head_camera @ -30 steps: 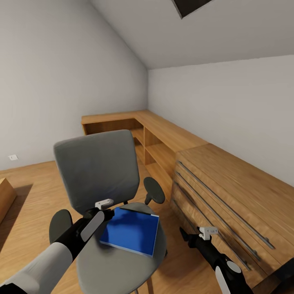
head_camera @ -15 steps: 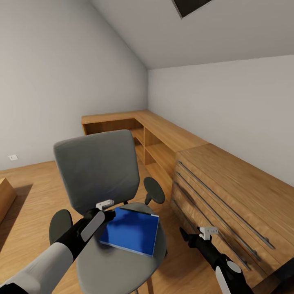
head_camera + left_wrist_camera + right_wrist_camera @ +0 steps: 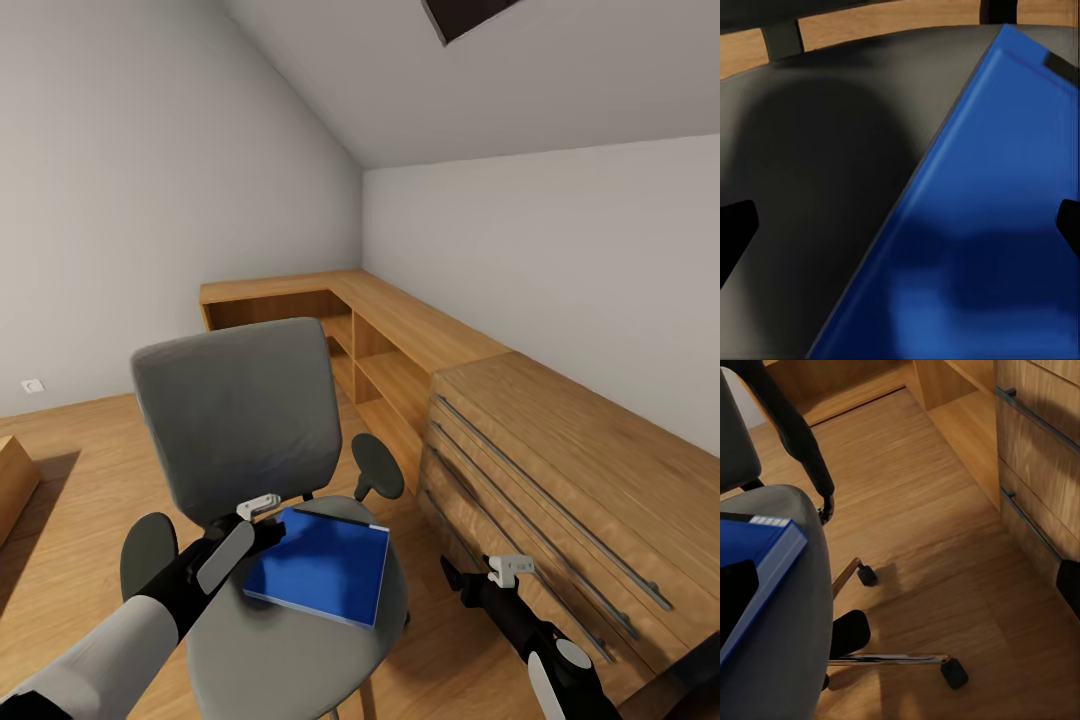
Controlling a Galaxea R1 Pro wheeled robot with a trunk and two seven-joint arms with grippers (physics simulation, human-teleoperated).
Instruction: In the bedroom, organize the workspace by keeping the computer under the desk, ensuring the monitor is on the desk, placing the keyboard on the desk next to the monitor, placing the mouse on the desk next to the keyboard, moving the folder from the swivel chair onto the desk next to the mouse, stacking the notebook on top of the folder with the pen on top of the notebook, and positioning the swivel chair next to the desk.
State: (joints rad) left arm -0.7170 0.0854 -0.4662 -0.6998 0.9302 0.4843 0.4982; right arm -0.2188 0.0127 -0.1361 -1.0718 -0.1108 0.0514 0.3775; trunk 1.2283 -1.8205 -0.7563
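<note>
The grey swivel chair stands in front of me with the bright blue folder flat on its seat. My left gripper hovers low over the folder's far-left corner. In the left wrist view it is open, its black fingertips spread wide over the folder's edge and the grey seat. My right gripper hangs open to the right of the seat, holding nothing. In the right wrist view the folder's corner and the seat rim lie at one side.
A light wooden dresser with long bar handles stands close on the right, and low wooden shelving runs into the corner. Black armrests flank the seat. The chrome base and castors spread over the plank floor. A wooden corner juts in at left.
My left gripper has sunk slightly toward the folder's corner. The right arm, the chair and the folder have stayed put.
</note>
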